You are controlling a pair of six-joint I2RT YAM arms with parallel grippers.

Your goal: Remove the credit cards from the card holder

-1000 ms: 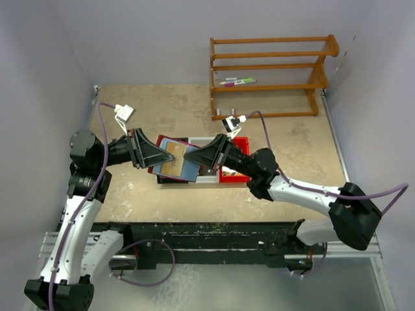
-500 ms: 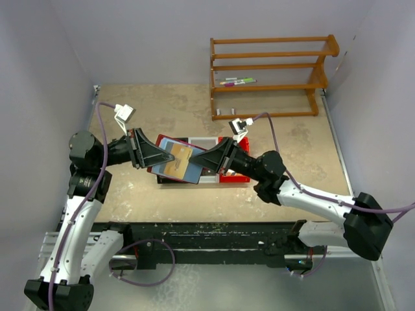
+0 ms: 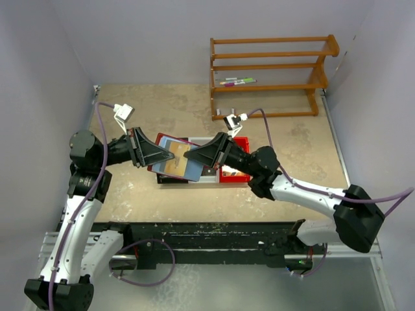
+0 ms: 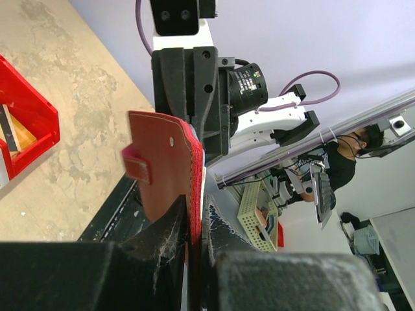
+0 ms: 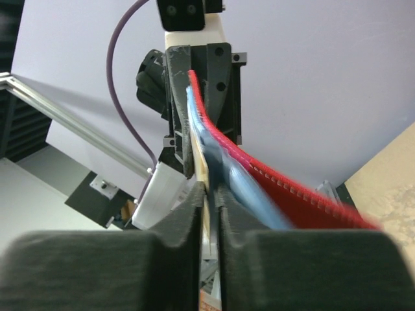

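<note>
Left gripper [image 4: 196, 223] clamped on card holder [image 4: 165, 162] maroon cover, which is held up between both grippers. Right gripper [image 5: 209, 194] fingers nearly together, apparently pinching tan credit card [image 5: 201, 165] edge; view blurry.

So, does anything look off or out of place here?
Nothing spilled or damaged. The holder hangs bowed above the table between the left end effector and the right end effector, which pinches a tan card.

1 holder [image 3: 192, 171], 1 tan card [image 3: 172, 166] visible, 1 red bin [image 3: 235, 176], 1 rack [image 3: 272, 65] w/ approx. 2 markers [image 3: 240, 81], 2 arms [image 3: 84, 194] [image 3: 305, 191].
</note>
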